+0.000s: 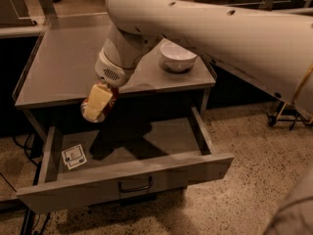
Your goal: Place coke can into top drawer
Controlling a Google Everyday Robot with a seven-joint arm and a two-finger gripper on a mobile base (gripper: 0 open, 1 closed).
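Note:
My gripper (98, 104) hangs from the white arm over the back left of the open top drawer (127, 180). Its pale fingers are shut on the coke can (108, 103), of which only a red strip and a silver end show between them. The can is held in the air just in front of the cabinet top's front edge, above the drawer's floor. The grey drawer is pulled out, with a dark curved handle (135, 185) on its front panel and a small white square tag (74, 155) lying inside at the left.
A white round bowl (177, 56) stands on the grey cabinet top (63, 67) at the right. My arm spans the upper right of the view. A wheeled cart base (286, 116) stands on the speckled floor at the far right.

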